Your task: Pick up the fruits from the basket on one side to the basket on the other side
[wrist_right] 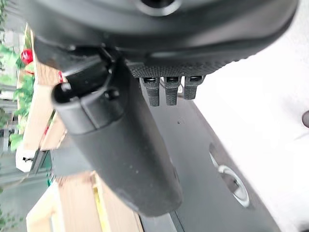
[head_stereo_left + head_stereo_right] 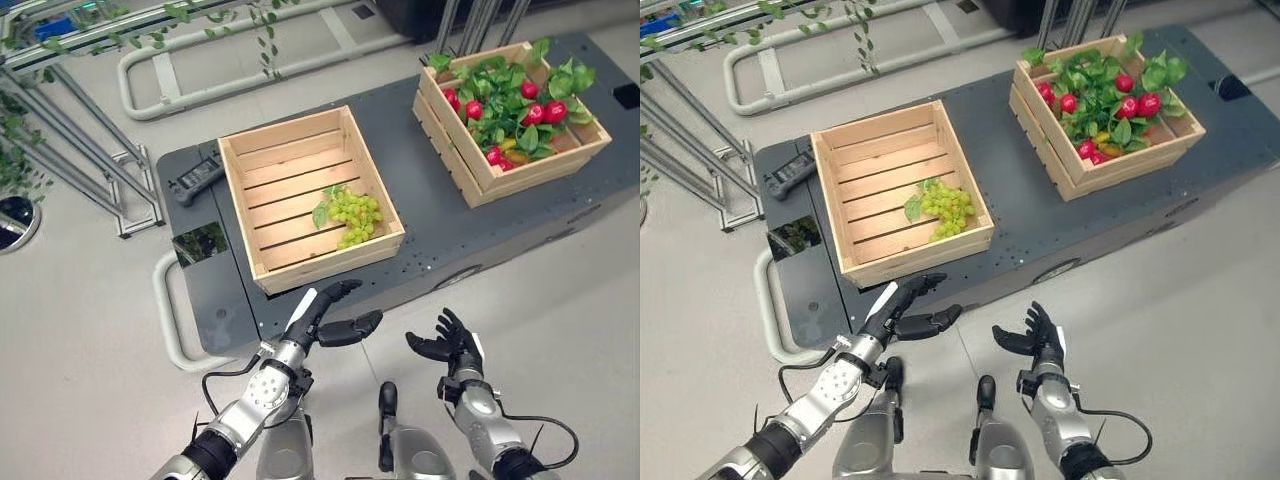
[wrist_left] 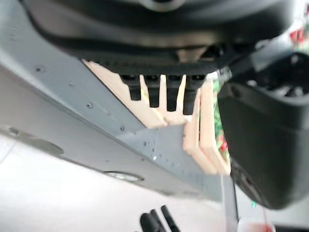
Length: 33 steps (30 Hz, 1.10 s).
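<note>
One bunch of pale green grapes (image 2: 354, 214) already lies in the near right corner of the shallow slatted wooden crate (image 2: 262, 150) on the robot's left. The other slatted wooden crate (image 2: 470, 166), on the right and further back, holds round red fruits (image 2: 540, 112) among green leaves. By my reading the transfer is between picks: nothing is being carried, and the next fruit has yet to be fetched.

Both crates sit on the dark grey table (image 2: 425, 220). The left robot hand (image 2: 333, 311) hovers just off the table's near edge, below the grape crate, with fingers extended and nothing held. The right robot hand (image 2: 446, 341) hangs beside it over the floor, fingers loosely spread, empty too.

The next move probably calls for the right arm to stretch well forward and rightwards, since the red fruits lie well apart from both robot hands, and to pinch a fruit free of the leaves.
</note>
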{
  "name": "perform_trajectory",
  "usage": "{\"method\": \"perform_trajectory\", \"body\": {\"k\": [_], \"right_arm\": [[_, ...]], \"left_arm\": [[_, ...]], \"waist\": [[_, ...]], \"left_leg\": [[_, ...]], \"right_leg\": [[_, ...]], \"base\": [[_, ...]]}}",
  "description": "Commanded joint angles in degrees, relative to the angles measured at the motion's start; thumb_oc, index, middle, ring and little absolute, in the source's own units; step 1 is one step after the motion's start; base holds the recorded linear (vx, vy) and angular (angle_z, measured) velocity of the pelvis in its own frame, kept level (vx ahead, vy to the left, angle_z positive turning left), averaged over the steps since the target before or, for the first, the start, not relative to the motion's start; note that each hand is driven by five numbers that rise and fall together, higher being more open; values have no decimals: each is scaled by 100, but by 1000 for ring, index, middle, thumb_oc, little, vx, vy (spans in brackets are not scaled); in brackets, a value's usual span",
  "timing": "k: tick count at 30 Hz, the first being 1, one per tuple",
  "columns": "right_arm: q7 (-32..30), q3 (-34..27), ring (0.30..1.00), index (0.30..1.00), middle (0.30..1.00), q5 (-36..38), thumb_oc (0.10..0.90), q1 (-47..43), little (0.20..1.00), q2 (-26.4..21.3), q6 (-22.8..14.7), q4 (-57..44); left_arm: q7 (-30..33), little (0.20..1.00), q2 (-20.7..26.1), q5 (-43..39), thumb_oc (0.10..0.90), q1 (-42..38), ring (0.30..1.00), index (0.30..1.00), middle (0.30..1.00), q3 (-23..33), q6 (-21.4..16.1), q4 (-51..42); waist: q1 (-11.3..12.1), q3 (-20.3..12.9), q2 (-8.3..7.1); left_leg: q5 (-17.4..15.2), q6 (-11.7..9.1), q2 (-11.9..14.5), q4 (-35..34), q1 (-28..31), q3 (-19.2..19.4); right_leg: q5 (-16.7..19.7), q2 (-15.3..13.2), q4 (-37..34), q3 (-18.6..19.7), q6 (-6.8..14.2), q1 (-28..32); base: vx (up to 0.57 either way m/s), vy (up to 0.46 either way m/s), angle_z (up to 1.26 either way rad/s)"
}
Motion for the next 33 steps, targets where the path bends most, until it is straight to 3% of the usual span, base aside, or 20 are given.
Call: {"method": "perform_trajectory", "body": {"k": [1,4,9,16,20,24,25,28,33], "right_arm": [[149,53,900,900,900,-71,800,243,900,277,-429,-520],[53,57,900,900,900,-130,800,298,900,324,-381,-565],[-134,72,900,900,900,-416,800,364,900,377,-305,-597],[-211,75,900,900,900,-625,800,421,900,408,-235,-522],[-184,85,900,900,900,-657,800,420,900,413,-209,-436],[-94,130,900,900,900,-660,800,430,900,309,-67,-486],[-94,128,900,900,900,-659,800,427,900,311,-67,-487],[132,105,900,900,900,-646,800,387,900,76,-1,-515],[288,72,900,900,900,-538,800,251,900,-312,-2,-618]], "left_arm": [[261,900,231,131,800,-555,900,900,900,232,-675,-806],[444,900,418,389,800,-622,900,900,900,420,-733,-1277],[830,900,699,86,800,-898,900,900,900,1037,-869,-2248],[943,900,404,-1195,800,-1360,900,900,900,1573,-963,-2600],[1304,900,247,-1430,800,-1587,900,900,900,1814,-941,-2578],[1939,900,501,-424,800,-2068,900,900,900,1852,-370,-2058],[1944,900,500,-420,800,-2075,900,900,900,1848,-370,-2053],[2122,900,1273,668,800,-2684,900,900,900,1527,356,-1218],[2275,900,1947,1546,800,-3263,900,900,900,902,988,-458]], "waist": [[71,-316,-268],[64,-339,-207],[36,-355,-113],[-35,-418,-100],[-83,-434,-96],[-220,-448,-78],[-218,-446,-79],[-375,-379,-16],[-511,-116,40]], "left_leg": [[-143,29,-217,-77,306,87],[-194,40,-259,-155,330,18],[-231,41,-276,-223,317,16],[-217,-10,-189,-227,345,5],[-220,-27,-159,-209,371,5],[-238,-44,-143,-206,396,68],[-238,-44,-143,-205,396,69],[-250,-59,-153,-166,368,146],[-295,-83,-200,142,151,203]], "right_leg": [[-148,-693,438,-345,257,-72],[-137,-719,405,-369,275,-133],[-184,-746,353,-375,252,-160],[-281,-702,352,-358,202,-88],[-335,-689,379,-321,179,-60],[-378,-664,405,-240,164,-85],[-380,-665,407,-239,164,-85],[-432,-653,497,-139,144,-197],[-503,-657,763,-21,81,-464]], "base": [[122,27,-18],[33,30,18],[28,30,13],[48,-14,1],[75,-11,-2],[50,15,-3],[33,46,-2],[29,75,-2],[-34,92,-14]]}}
